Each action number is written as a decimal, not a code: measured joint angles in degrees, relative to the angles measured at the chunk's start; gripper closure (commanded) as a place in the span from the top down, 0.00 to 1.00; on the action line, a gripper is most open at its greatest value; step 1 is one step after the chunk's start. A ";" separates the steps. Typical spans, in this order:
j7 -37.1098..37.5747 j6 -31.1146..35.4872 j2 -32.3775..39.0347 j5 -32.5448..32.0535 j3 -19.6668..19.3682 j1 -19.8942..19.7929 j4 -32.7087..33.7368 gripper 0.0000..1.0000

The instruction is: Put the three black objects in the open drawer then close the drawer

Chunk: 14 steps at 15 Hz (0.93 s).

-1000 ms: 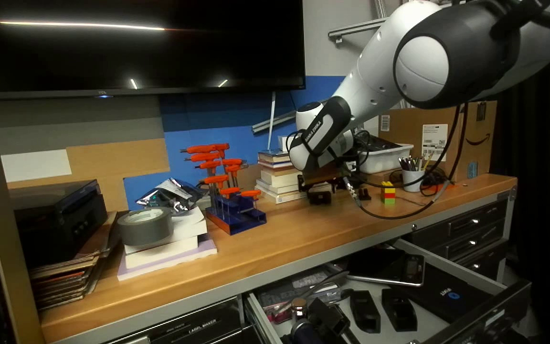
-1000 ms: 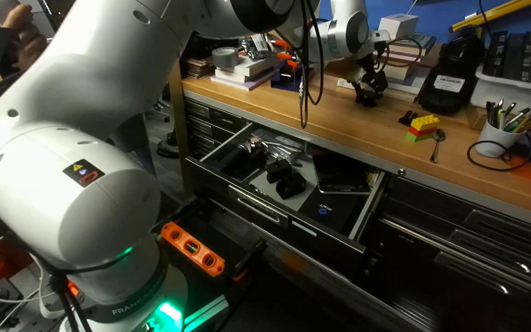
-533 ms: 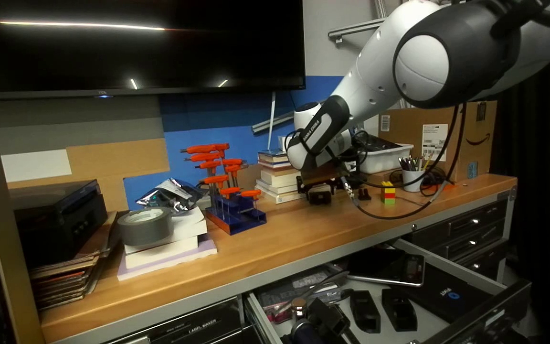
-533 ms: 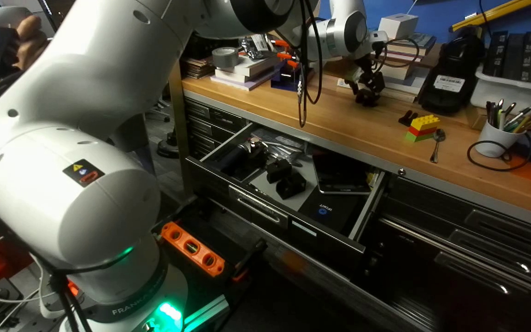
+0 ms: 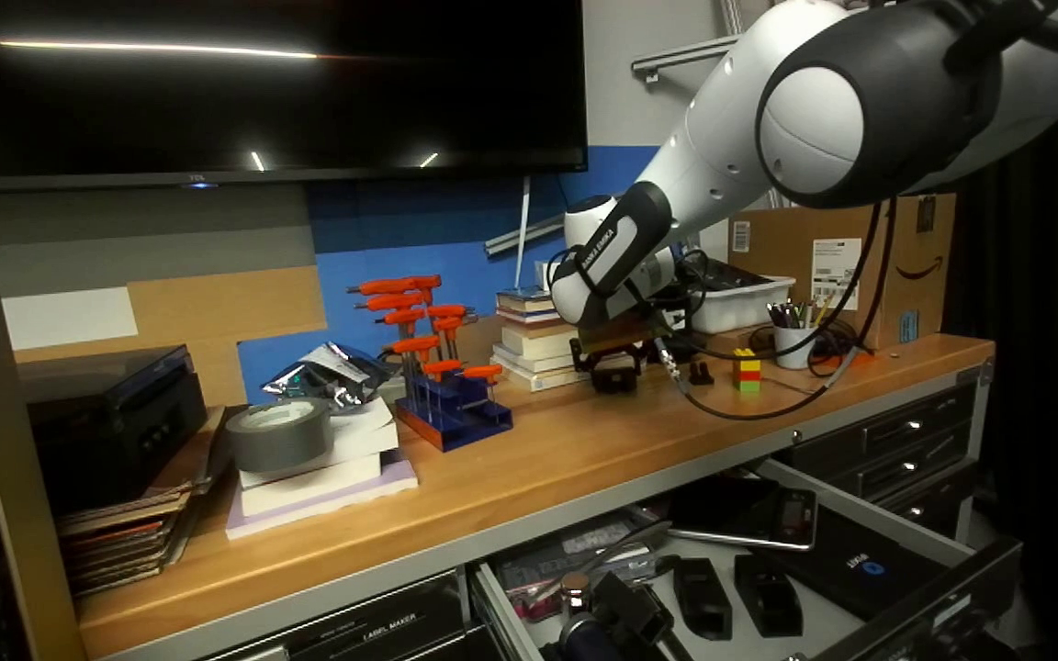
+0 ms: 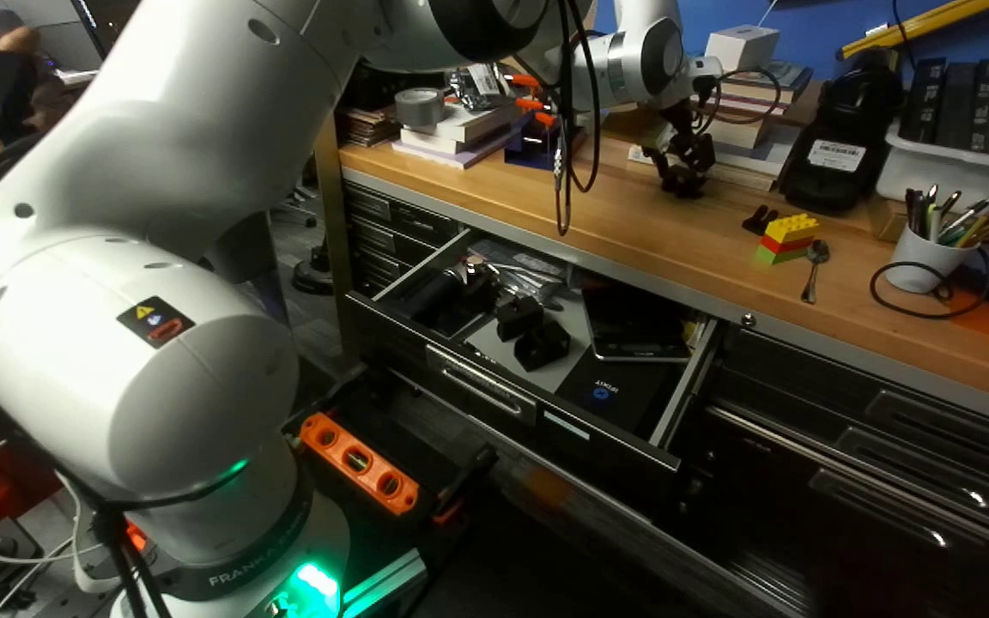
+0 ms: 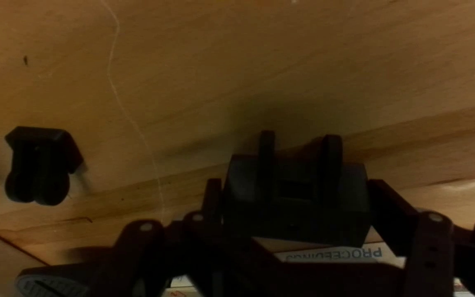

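Clasping a pronged black object [image 7: 295, 206] (seemingly); end effector [image 7: 294, 192] over grained wood [image 7: 221, 74].

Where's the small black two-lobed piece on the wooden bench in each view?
In an exterior view: small black two-lobed piece, right of centre.
In an exterior view: piece, upper right.
Wrist view: piece, middle left.
Shared landmark: jointed black gripper, left of it in both exterior views, right in the wrist view.

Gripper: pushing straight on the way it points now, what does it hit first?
Probably the wooden tabletop, which the gripper points down at. The black object between its jaws may be resting on it; the depth there is hard to judge.
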 measured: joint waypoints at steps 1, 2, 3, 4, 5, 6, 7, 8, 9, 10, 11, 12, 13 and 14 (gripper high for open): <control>0.01 -0.04 0.05 0.09 0.06 -0.13 0.03 0.62; 0.00 -0.01 0.04 0.14 0.19 -0.23 0.03 0.62; -0.06 0.02 -0.04 0.15 0.40 -0.40 -0.04 0.62; -0.24 0.10 -0.17 0.18 0.73 -0.64 -0.20 0.62; -0.61 0.16 -0.57 0.18 1.19 -0.85 -0.68 0.62; -1.14 0.17 -1.27 0.18 1.62 -0.93 -1.63 0.62; -1.64 0.30 -2.31 0.18 2.16 -0.92 -3.15 0.62; -2.11 0.46 -3.68 0.18 2.71 -0.82 -5.17 0.62; -2.58 0.61 -5.30 0.18 3.32 -0.65 -7.54 0.62; -3.04 0.64 -7.10 0.18 4.08 -0.53 -10.11 0.62; -3.52 0.64 -8.95 0.18 4.94 -0.48 -12.70 0.62; -4.00 0.64 -10.87 0.28 5.83 -0.47 -15.42 0.62; -4.34 0.63 -12.84 0.36 6.63 -0.45 -18.18 0.62; -4.61 0.63 -14.85 0.43 7.36 -0.43 -21.02 0.62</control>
